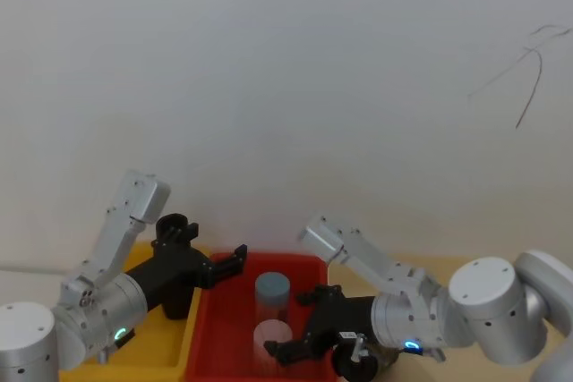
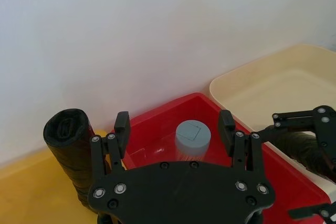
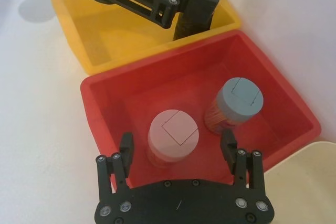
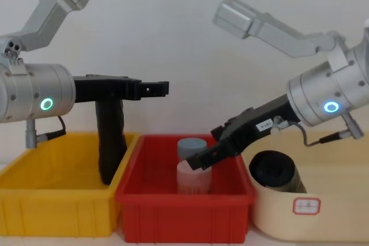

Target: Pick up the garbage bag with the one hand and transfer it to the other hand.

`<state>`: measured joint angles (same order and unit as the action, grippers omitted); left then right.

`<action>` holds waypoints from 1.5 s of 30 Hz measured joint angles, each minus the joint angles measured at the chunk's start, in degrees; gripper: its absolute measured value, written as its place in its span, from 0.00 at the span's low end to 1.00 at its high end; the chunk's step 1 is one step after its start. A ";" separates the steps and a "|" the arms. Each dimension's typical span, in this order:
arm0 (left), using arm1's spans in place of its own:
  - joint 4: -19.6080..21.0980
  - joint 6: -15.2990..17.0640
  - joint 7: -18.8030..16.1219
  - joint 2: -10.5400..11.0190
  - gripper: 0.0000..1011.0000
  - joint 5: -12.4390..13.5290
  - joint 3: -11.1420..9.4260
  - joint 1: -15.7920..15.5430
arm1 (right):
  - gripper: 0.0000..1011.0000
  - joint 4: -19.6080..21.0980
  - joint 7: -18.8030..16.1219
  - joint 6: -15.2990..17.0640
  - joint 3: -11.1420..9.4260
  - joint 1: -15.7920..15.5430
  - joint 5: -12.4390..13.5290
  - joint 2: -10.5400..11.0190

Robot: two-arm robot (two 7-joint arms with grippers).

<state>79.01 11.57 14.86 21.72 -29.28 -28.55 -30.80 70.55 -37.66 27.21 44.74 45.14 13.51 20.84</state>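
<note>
The garbage bag (image 4: 275, 171), a thick black roll, lies on its side in the cream bin (image 4: 311, 220), under my right wrist. No gripper touches it. My right gripper (image 4: 199, 159), on the blue-ringed wrist, hangs open over the red bin. Its fingers (image 3: 126, 145) straddle the air just above the pink-lidded jar (image 3: 173, 132). My left gripper (image 4: 161, 89), on the green-ringed wrist, is open and level, reaching over the edge between the yellow and red bins. It holds nothing.
A slimmer black roll (image 4: 110, 142) stands upright in the yellow bin (image 4: 57, 211), right beside my left gripper's finger (image 2: 122, 124). The red bin (image 4: 184, 214) holds the pink-lidded jar and a blue-lidded jar (image 4: 191, 144). A white wall stands close behind.
</note>
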 joint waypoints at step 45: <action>0.00 0.00 0.00 0.00 0.99 0.00 0.00 0.00 | 0.99 -14.52 -1.59 -3.13 1.47 4.11 -3.64 -7.63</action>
<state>79.00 11.57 14.86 21.72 -29.28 -28.55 -30.80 56.03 -39.25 24.08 46.21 49.26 9.86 13.21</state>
